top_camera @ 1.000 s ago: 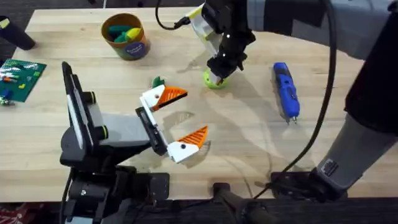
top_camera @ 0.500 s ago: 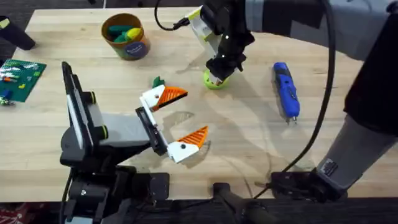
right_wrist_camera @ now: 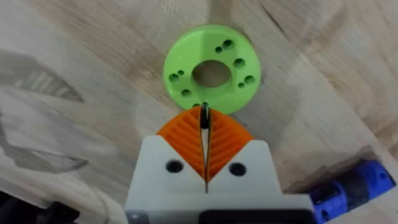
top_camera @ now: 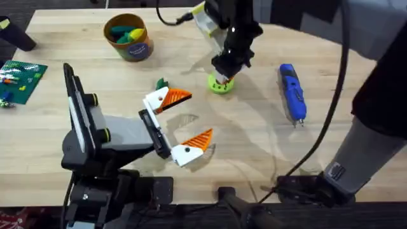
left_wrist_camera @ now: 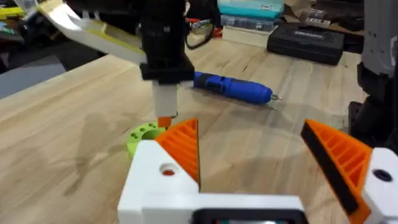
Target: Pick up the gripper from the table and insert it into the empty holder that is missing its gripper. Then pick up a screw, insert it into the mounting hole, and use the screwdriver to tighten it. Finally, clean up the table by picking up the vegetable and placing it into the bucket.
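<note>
One pale wood table (top_camera: 254, 146), workshop clutter behind.

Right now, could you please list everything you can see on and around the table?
Screw: one, dark, pinched between the right hand's pads above the dish.
Dish: one, lime green, table centre.
Screwdriver: one, blue, lying right of the dish.
Bucket: one, orange-brown with blue band, far left, toys inside.
Vegetable: one, dark green and orange, beside the left hand.
Toy-brick baseplate: one, green, left edge.
Table: one, light wood.
Left hand: open, white and orange.
Right hand: shut on the screw.
</note>
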You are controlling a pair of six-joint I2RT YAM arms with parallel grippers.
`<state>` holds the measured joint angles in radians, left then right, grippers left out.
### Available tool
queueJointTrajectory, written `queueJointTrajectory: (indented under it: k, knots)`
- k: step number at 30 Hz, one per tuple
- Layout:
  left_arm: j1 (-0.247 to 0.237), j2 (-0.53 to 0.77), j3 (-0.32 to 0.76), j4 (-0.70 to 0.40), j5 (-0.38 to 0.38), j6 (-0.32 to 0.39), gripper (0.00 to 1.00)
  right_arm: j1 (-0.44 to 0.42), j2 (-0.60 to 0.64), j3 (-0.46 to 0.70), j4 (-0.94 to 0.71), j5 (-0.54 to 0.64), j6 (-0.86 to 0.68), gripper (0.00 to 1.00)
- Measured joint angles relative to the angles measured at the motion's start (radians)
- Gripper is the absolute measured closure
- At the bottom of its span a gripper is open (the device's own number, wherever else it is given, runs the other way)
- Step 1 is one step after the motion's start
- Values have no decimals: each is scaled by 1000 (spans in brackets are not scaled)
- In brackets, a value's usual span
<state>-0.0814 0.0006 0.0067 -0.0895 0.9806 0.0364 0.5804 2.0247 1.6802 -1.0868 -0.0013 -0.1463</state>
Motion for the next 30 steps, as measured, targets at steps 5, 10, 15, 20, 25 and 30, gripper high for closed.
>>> queueJointTrajectory:
  k: [5, 10, 15, 20, 25, 30]
  knots:
    - [0, 0, 0, 0, 0, 0, 15, 0, 0, 141, -101, 0, 0, 994]
    - [0, 0, 0, 0, 0, 0, 14, 0, 0, 313, -219, 0, 0, 994]
    - [0, 0, 0, 0, 0, 0, 14, 2, -2, 485, -309, 0, 0, 994]
    - [0, 0, 0, 0, 0, 0, 15, 21, -33, 591, -367, 0, 0, 994]
    - [0, 0, 0, 0, 0, 0, 14, 78, -89, 644, -376, -4, -12, 994]
    - [0, 0, 0, 0, 0, 0, 13, 161, -123, 657, -378, -47, -61, 995]
